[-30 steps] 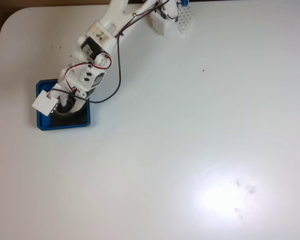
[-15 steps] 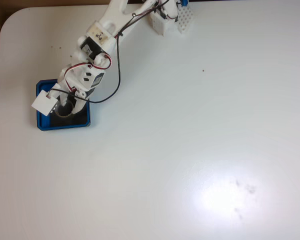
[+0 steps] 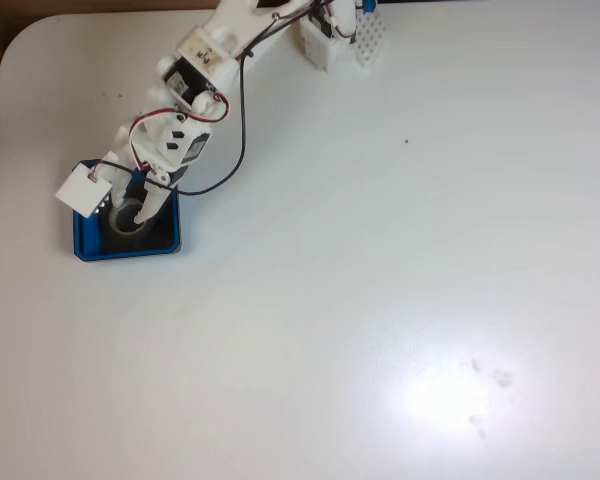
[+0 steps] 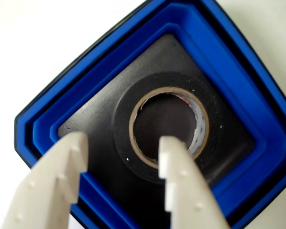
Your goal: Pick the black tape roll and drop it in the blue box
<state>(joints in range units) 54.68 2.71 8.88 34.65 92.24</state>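
**One roll, lying flat in the blue tray**

One black tape roll lies flat on the dark floor of the blue box, and from the wrist view it sits close to the middle of that floor, its pale tan core ring facing up and the floor visible through its open centre. The roll touches the floor all round as far as I can see; it is not tilted.

The gripper hangs above it with its two white fingers parted. Nothing is held between them. One finger rises from the lower left of the wrist view, over the box's inner wall and rim; the other finger comes up just right of centre, its tip overlapping the roll's near edge and core. Whether that tip touches the roll or stands clear above it I cannot tell.

In the fixed view the box stands near the left edge of the white table, and the white arm reaches down to it from the top of the picture, with red and black wires looping along it. The roll shows there as a dark ring with a pale centre, partly covered by the gripper, near the middle of the tray. A small white square part on the arm's end overlaps the box's upper left corner. A white block stands at the table's top edge beside the arm's base.
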